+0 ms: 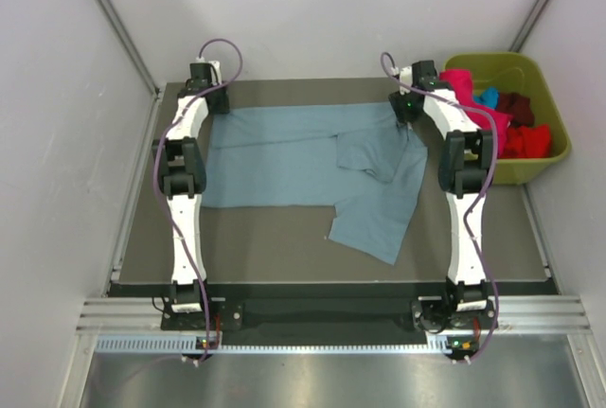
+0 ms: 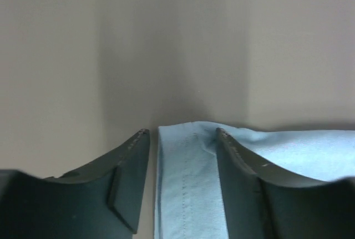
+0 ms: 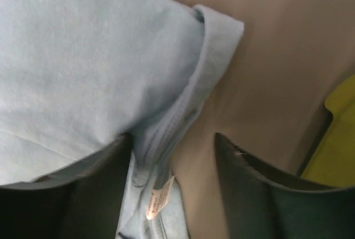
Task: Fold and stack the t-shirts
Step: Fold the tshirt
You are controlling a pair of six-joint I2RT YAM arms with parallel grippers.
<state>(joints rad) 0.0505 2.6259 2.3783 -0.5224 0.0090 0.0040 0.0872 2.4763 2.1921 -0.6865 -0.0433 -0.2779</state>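
The jaws of my left gripper (image 2: 183,133) stand apart. A stitched hem (image 2: 186,194) of the grey-blue t-shirt (image 1: 284,157) lies loose between them and is not pinched. My right gripper (image 3: 172,139) is parted the same way over the ribbed collar (image 3: 213,56), with the label (image 3: 158,197) showing below it, and it holds nothing.

Both grippers sit at the shirt's far edge. The shirt lies spread on the table (image 1: 265,242), one part doubled over near the middle and a flap trailing toward me on the right. Beyond my right arm, the green bin (image 1: 559,138) holds the other t-shirts (image 1: 525,138).

I judge this cloth light, limp and quick to wrinkle or drag. It wants a pinch on a hem or corner, where the stitching gives my fingers something thicker to grip, with both sides lifted together.
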